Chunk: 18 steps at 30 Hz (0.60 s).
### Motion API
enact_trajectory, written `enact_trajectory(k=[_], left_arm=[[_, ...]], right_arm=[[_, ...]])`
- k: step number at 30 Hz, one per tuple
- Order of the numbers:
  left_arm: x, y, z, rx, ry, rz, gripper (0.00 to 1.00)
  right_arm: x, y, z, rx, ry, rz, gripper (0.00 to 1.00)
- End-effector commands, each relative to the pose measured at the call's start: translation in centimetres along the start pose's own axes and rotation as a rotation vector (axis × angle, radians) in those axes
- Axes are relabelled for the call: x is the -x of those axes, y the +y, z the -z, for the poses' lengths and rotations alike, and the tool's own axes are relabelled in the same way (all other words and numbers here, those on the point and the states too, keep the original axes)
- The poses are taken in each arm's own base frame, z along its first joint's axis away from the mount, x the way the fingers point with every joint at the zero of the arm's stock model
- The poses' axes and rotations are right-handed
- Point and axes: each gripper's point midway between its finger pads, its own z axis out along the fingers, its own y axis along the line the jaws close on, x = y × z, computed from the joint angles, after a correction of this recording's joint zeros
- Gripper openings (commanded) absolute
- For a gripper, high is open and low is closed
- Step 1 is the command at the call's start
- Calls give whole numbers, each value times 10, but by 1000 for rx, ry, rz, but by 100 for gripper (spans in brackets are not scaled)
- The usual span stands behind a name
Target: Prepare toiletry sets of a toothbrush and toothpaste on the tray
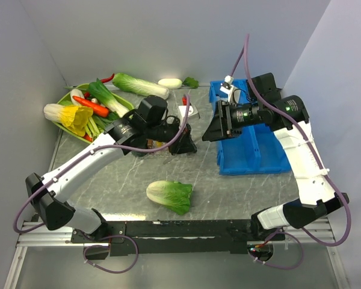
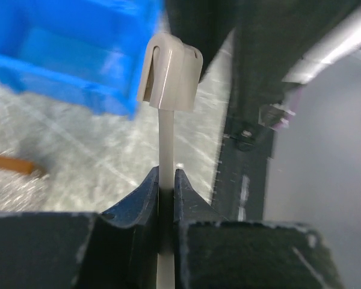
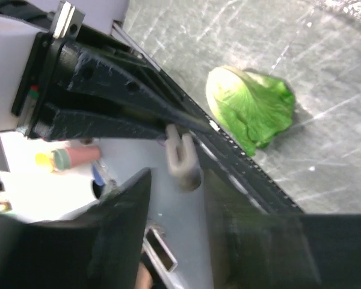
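Note:
My left gripper [image 2: 166, 177] is shut on the thin shaft of a pale toothbrush [image 2: 168, 72], whose capped head sticks out past the fingertips. From above, that gripper [image 1: 189, 144] hangs mid-table, just left of the blue tray [image 1: 253, 153]. My right gripper [image 1: 209, 129] faces it from the tray's left edge. In the right wrist view its jaws [image 3: 183, 180] stand apart around the brush head [image 3: 182, 158] without gripping it. A brown stick [image 2: 12, 164] lies on the table at the left. The toothpaste is in view at the left of the right wrist view.
A leafy cabbage [image 1: 169, 195] lies near the front centre and shows again as the cabbage [image 3: 249, 108] in the right wrist view. A green basket [image 1: 65, 99] of vegetables stands at the back left. A long green vegetable [image 1: 138, 84] and a white one [image 1: 169, 82] lie along the back.

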Motion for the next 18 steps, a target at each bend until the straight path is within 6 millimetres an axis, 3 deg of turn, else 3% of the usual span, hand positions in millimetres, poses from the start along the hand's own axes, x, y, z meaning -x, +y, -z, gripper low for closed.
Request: enact_trajectory(k=[1, 5, 9, 12, 18], left_arm=[[21, 25, 14, 186, -99, 8, 1], [40, 31, 21, 245, -228, 20, 1], [59, 20, 27, 214, -345, 51, 1], [63, 12, 27, 170, -391, 82, 1], [54, 2, 23, 104, -380, 119, 1]], right_arm=[[16, 19, 6, 39, -102, -20, 60], [34, 22, 14, 20, -246, -28, 70], [53, 17, 13, 13, -375, -53, 70], [56, 12, 9, 13, -400, -70, 67], [70, 27, 14, 44, -474, -10, 64]])
